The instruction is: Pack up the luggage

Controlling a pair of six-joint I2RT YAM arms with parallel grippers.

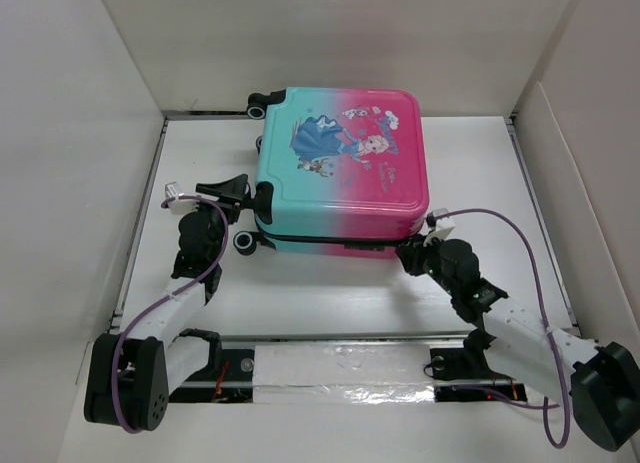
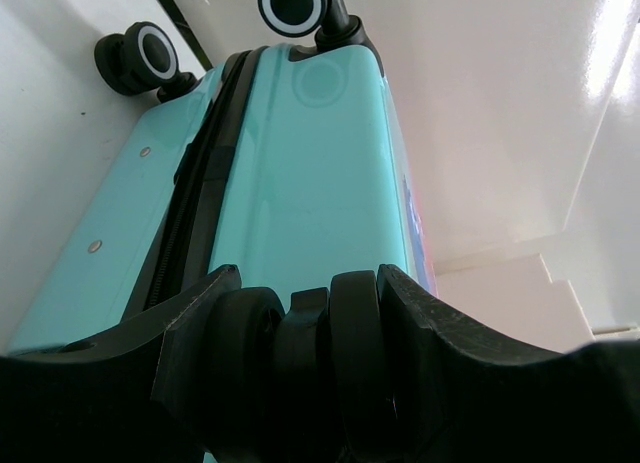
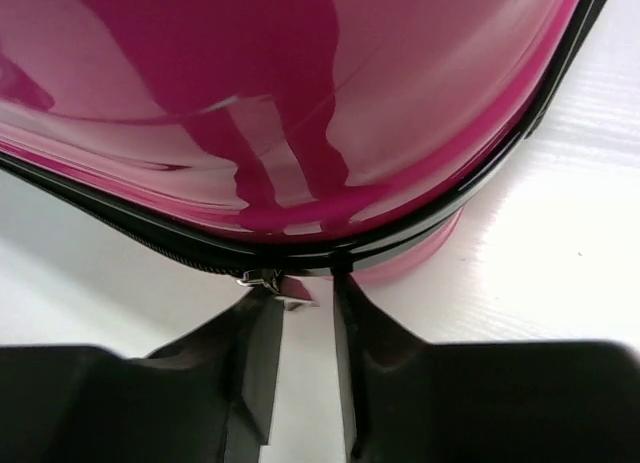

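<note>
White-walled table (image 1: 330,303) bears the closed pink-to-teal hard-shell suitcase (image 1: 340,163) at upper centre, the left gripper (image 2: 305,313) clamping its black caster wheel (image 2: 300,373), likely steadying it, while the right gripper (image 3: 308,293), jaws parted, noses the metal zipper pull (image 3: 268,280).

Shell of the luggage (image 1: 340,168): gradient recorded, teal on the left passing to pink on the right. A cartoon princess print, mostly blue, is noted on the lid. A black zip line (image 3: 330,258) is seen between the shell halves. Wheels (image 2: 292,5): black, ringed in white. Counter (image 1: 330,293): white. Purple cables (image 1: 540,275) are observed along black-and-white arms (image 1: 170,318).
</note>
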